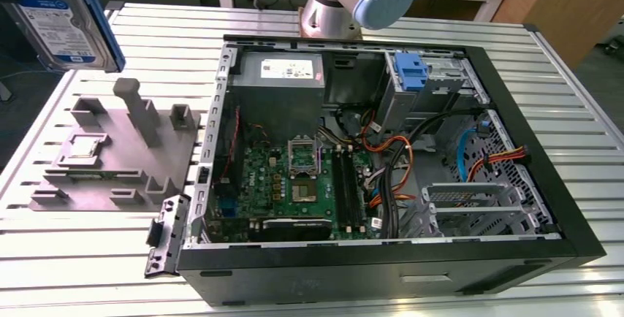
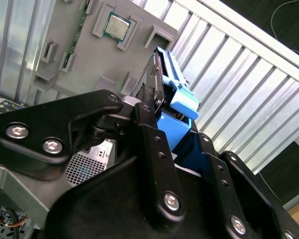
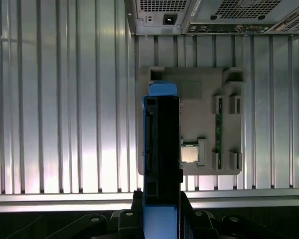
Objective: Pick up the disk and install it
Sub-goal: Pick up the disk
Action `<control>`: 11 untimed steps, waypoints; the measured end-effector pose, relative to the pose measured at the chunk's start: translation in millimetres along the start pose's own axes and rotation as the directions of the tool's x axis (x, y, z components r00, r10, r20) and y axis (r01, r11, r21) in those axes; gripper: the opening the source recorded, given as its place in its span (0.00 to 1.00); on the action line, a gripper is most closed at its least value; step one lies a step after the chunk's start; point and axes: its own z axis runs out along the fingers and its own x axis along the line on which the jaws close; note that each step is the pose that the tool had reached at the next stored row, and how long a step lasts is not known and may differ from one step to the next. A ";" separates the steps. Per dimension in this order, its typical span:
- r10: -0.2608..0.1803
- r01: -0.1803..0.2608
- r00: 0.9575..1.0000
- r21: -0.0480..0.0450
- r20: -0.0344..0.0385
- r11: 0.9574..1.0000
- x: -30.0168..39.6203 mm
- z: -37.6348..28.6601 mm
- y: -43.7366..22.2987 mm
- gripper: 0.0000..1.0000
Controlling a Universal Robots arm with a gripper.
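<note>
The disk (image 1: 58, 17), a silver-grey drive with a white-and-blue label in a blue carrier frame, hangs in the air at the exterior view's upper left. It is above and beyond the grey fixture plate (image 1: 117, 156). In the first wrist view the disk (image 3: 162, 149) stands edge-on over that plate, and my gripper (image 3: 162, 211) is shut on its near end. The second wrist view shows my gripper (image 2: 172, 124) with its black fingers (image 2: 144, 119) clamped on the disk (image 2: 162, 84).
The open computer case (image 1: 571, 207) lies on the slatted metal table (image 1: 88, 273), to the exterior view's right of the fixture plate. It holds a blue bracket (image 1: 414, 76) at the back and a metal drive cage (image 1: 468, 204) at the front. A small square chip (image 3: 190, 154) sits on the plate.
</note>
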 end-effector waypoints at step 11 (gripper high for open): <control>0.000 0.000 1.000 0.000 0.000 1.000 0.0 -7.8 0.0 0.37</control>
